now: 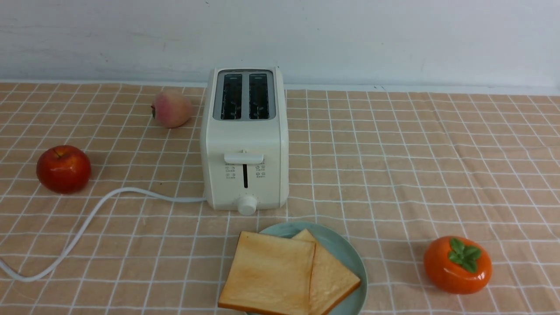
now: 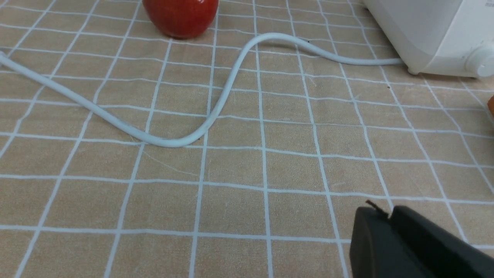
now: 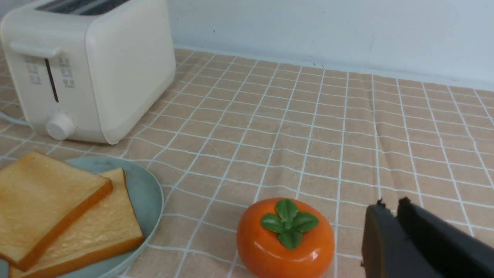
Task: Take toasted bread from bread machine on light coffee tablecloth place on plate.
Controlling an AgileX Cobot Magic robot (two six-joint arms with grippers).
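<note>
Both claws, left claw (image 2: 389,216) and right claw (image 3: 391,206), sit closed and empty; toasted bread (image 1: 288,273) already rests on the plate (image 1: 345,249), so they should stay clear.

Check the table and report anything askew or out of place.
Only the toasted bread stands out: its two slices lie overlapped and skewed on the plate, the upper slice hanging past the plate's left rim. No spills or damage.

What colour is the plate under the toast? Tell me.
Plain pale teal-green plate, with no pattern; the right wrist view shows it best.
</note>
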